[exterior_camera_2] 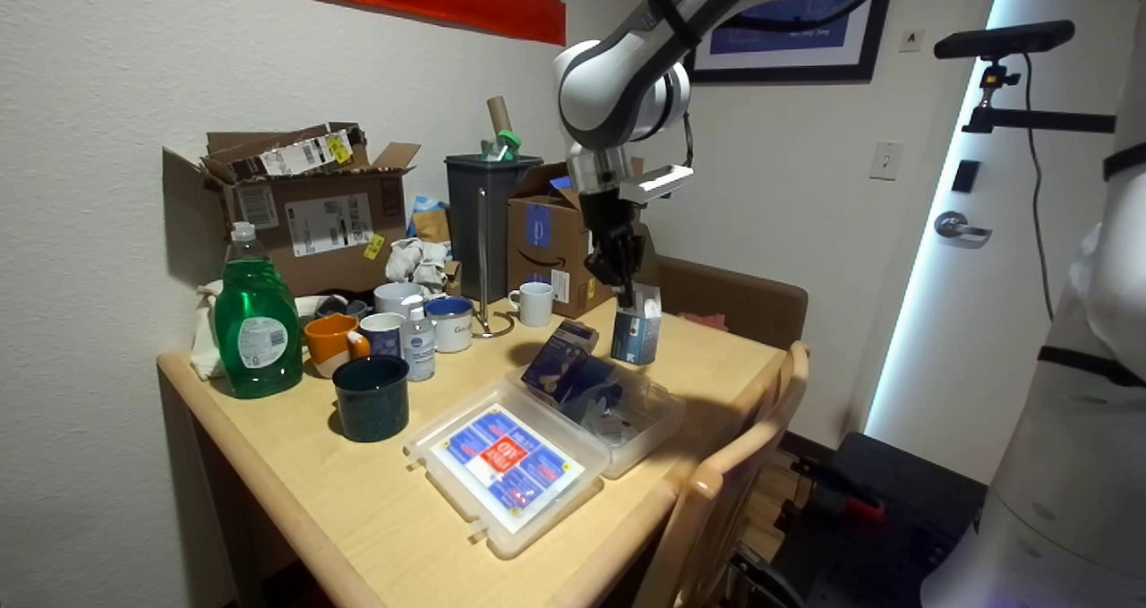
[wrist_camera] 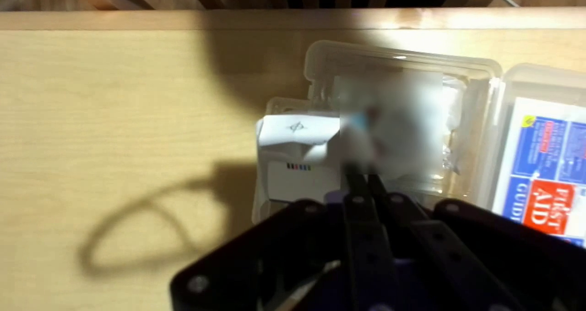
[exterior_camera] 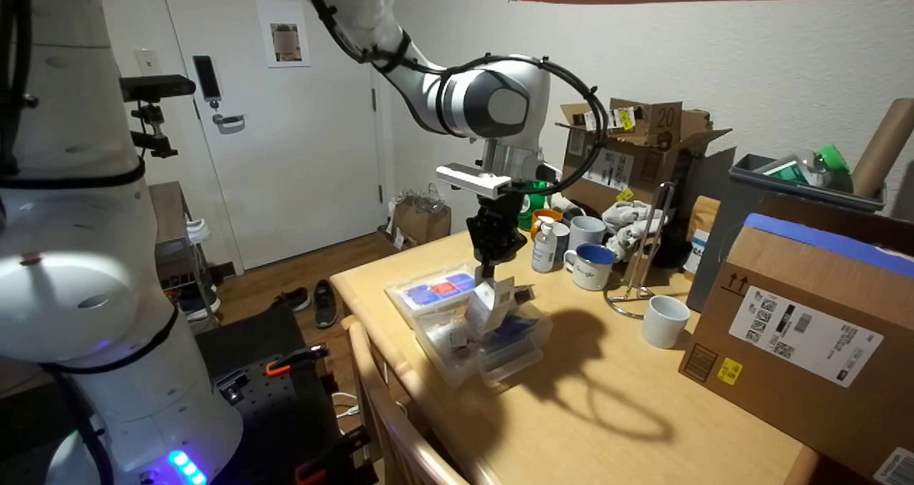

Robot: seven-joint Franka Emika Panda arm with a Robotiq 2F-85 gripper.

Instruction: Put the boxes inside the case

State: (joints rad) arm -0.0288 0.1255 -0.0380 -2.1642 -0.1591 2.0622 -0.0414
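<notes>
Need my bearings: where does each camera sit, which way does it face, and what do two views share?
Exterior view: by the big labelled box, facing the door across the table; robot base at image left, arm and tool near centre.
Exterior view: near the green bottle, facing the framed picture; robot base at image right, arm and tool near centre.
Wrist view: on the arm, looking down on the case; only the tool shows, at bottom.
Both exterior views share case, mugs and held carton, from roughly opposite ends.

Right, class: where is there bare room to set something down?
Bare table: between the case, the white mug and the cardboard box; also between the dark mug, the case and the table's edge. Crowded: along the wall, with mugs and bottles, and above the case, around the gripper.
</notes>
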